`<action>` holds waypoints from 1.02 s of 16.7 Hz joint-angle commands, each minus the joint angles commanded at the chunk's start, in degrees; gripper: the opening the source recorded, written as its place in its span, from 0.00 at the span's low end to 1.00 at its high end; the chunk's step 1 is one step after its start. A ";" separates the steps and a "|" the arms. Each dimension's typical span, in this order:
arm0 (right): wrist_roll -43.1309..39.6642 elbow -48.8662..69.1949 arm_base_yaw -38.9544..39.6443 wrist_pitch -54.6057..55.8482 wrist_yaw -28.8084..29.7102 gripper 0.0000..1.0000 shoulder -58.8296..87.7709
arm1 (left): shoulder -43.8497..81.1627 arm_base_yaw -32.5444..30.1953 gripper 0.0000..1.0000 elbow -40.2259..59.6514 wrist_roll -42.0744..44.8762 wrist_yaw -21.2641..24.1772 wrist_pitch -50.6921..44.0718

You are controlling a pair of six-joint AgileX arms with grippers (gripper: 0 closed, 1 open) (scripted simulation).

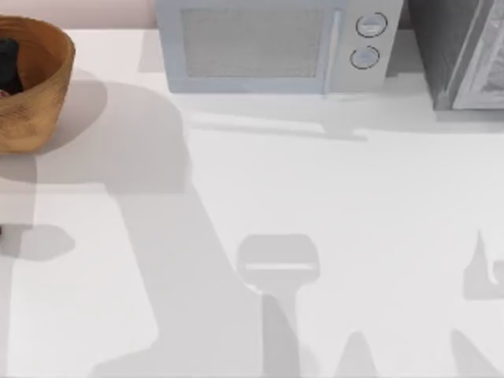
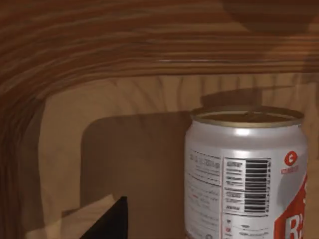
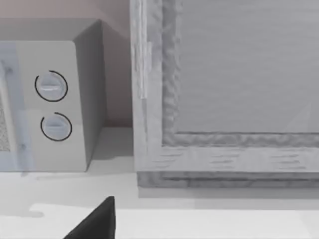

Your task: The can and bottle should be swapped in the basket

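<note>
- Top view has the basket (image 1: pixel 39 94) at the worktop's (image 1: pixel 315 220) far left corner, something dark inside it, a microwave (image 1: pixel 276 43) further right.
- Left wrist view: the can (image 2: pixel 244 174) stands upright within the basket's (image 2: pixel 124 45) ribbed wall, the left tool's finger (image 2: pixel 107 224) near it; whether that tool is apart or together, I cannot tell.
- Right wrist view faces the microwave's (image 3: pixel 55 104) dials; right tool's state cannot be told.

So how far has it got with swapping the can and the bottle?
Early, by the look of it. The can stands upright inside the basket at the table's far left, not gripped. The left gripper's camera looks at it from close inside the basket wall, seemingly closing in. Lifting the can out and putting a bottle in remain.
</note>
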 joint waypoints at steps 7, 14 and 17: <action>0.00 0.00 0.00 0.00 0.00 1.00 0.00 | 0.60 -0.57 1.00 -3.50 -0.57 -0.06 4.26; 0.00 0.00 0.00 0.00 0.00 1.00 0.00 | 0.60 -0.57 0.47 -3.50 -0.57 -0.06 4.26; 0.00 0.00 0.00 0.00 0.00 1.00 0.00 | 0.60 -0.57 0.25 -3.50 -0.57 -0.06 4.26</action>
